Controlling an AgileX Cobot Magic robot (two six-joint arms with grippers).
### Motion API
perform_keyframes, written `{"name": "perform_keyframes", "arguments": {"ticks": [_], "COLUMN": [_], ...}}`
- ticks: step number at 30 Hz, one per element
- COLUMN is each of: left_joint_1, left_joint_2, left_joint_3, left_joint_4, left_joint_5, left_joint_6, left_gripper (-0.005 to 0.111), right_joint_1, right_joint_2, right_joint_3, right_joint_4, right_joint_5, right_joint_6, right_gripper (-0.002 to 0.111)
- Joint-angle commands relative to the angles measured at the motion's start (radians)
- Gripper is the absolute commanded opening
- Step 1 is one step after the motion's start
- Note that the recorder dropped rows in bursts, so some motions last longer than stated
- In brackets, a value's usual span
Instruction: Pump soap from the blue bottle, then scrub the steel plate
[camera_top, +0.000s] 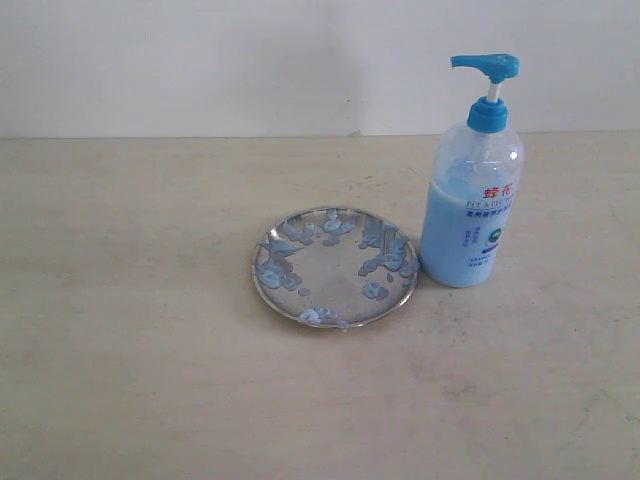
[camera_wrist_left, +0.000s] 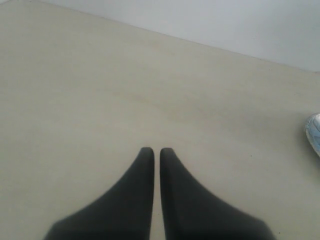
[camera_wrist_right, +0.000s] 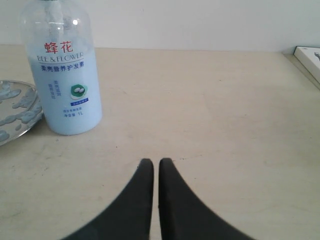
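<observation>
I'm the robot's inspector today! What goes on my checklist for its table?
Surface: pale table, faintly scuffed.
Job's things: blue bottle upright, pump raised, partly full; steel plate close beside it, dotted with soap blobs.
Clutter: white-edged object at the border of the right wrist view, too cut off to name.
Hands: left hand and right hand both shut, holding nothing, away from the bottle and plate.
Cables: nothing seen.
Surroundings: plain white wall behind the table.
</observation>
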Motion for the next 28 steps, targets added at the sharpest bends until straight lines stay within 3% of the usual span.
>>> {"name": "perform_keyframes", "arguments": {"ticks": [1, 28], "left_joint_1": [0.0, 0.0], "left_joint_2": [-0.003, -0.003], "left_joint_3": [0.0, 0.0], "left_joint_4": [-0.01, -0.01], "left_joint_5": [-0.007, -0.031], "left_joint_6": [0.001, 0.001], "left_gripper": [0.004, 0.004], "right_joint_1": [-0.007, -0.007], "right_joint_2": [-0.005, -0.005], "right_joint_3": [0.0, 0.0], "right_joint_4": [-0.001, 0.002], "right_joint_5": [-0.003, -0.007], "right_joint_6": [-0.005, -0.005], "right_gripper": [0.001, 0.001]}}
